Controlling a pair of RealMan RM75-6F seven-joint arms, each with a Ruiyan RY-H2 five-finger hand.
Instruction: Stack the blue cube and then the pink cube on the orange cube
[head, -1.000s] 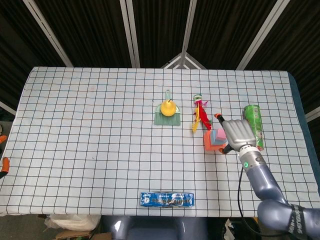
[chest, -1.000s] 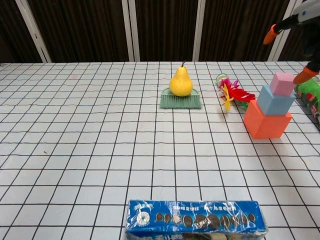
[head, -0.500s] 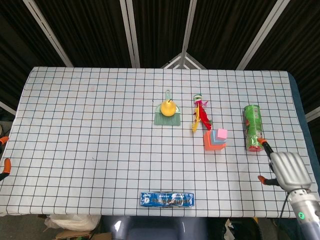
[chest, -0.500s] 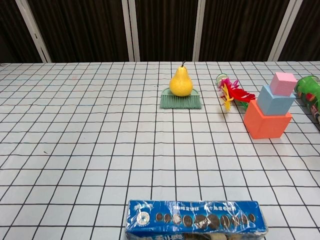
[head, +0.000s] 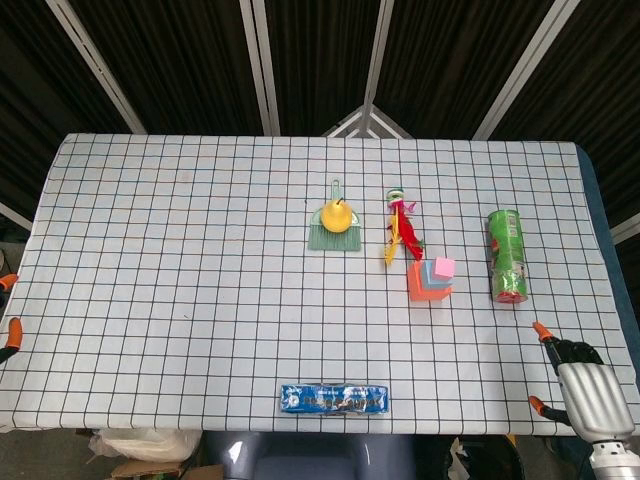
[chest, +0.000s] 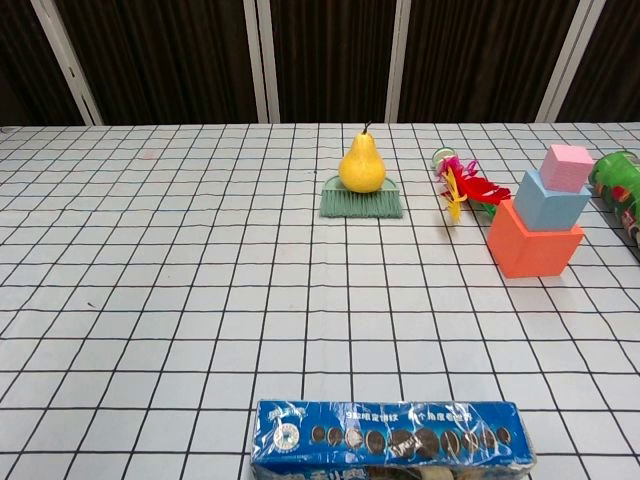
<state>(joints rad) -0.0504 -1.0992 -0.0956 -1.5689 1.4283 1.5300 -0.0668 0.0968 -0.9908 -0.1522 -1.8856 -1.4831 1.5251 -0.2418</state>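
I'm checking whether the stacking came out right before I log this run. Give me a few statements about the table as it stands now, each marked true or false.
1. The pink cube sits on top of the blue cube. True.
2. The blue cube rests directly on the tablecloth. False: it rests on the orange cube.
3. The right hand holds the pink cube. False: it is at the near right table edge, away from the stack, holding nothing.
4. The pear stands on the green brush. True.
5. The green can stands upright. False: it lies on its side.
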